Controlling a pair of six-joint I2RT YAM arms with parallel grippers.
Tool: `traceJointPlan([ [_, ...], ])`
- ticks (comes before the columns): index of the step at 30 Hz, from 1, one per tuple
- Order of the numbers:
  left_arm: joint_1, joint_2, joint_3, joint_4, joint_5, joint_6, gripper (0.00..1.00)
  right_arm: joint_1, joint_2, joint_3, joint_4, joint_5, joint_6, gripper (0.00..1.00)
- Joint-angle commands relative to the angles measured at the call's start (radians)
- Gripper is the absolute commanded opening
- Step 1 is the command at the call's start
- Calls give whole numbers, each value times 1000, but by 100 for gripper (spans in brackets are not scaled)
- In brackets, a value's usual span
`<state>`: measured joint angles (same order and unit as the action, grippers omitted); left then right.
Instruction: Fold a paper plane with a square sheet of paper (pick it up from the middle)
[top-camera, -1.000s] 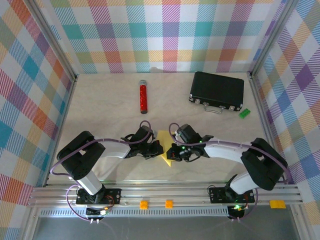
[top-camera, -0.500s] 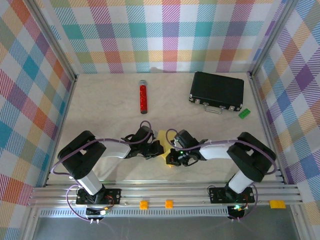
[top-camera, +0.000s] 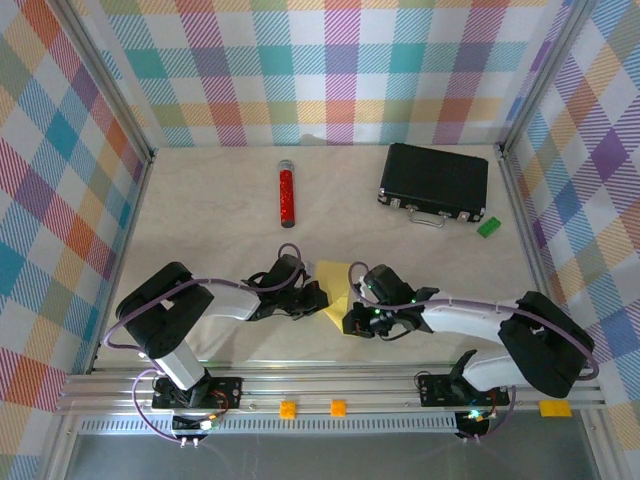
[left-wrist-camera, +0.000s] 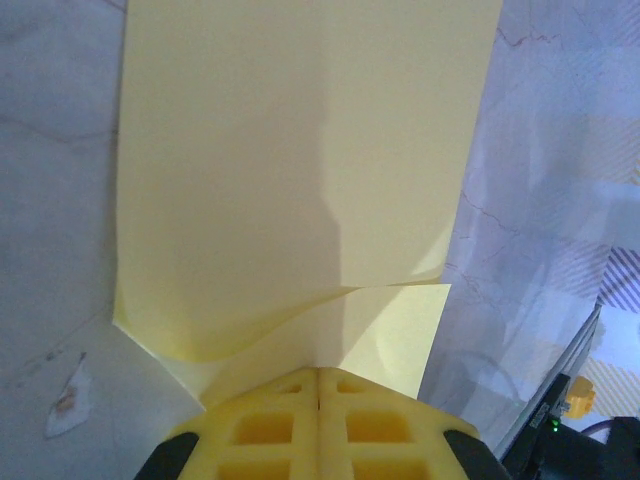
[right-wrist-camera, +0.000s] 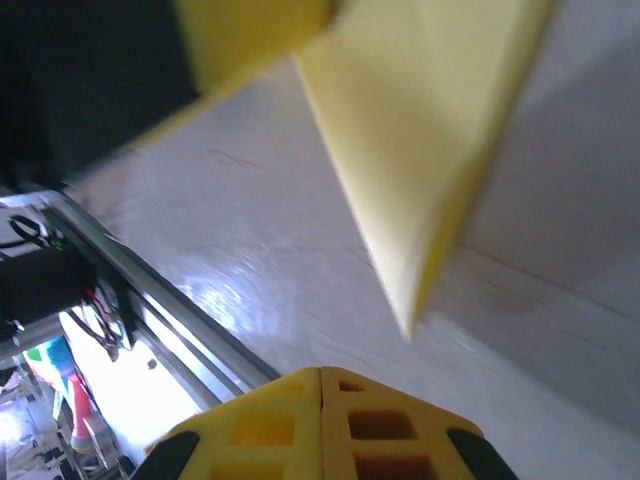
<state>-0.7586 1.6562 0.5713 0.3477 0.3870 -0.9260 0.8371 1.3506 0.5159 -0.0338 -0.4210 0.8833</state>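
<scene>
Two claws meet at the square sheet of paper, which lies partly folded on the table between them. Left claw: pressed together, apparently pinching the sheet's near edge. Right claw: pressed together, holding nothing, just short of the sheet. The paper looks thin, limp and easily creased, so grip it lightly at a fold. The left wrist view shows the crease; the top view does not.

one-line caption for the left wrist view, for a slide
Left tool, fingers together, at the near edge of the creased yellow paper on a pale table
</scene>
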Motion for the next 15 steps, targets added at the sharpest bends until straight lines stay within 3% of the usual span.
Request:
traceJointPlan([
  [1,-22,23,-47,-100,-74,-29,0,-10,76,83,4,24,11,5],
  [7,-29,32,-55,-73,-72,-39,0,-26,233,155,17,26,-1,5],
  [15,-30,28,-42,-94,-75,-22,0,-28,250,49,-6,19,-6,4],
])
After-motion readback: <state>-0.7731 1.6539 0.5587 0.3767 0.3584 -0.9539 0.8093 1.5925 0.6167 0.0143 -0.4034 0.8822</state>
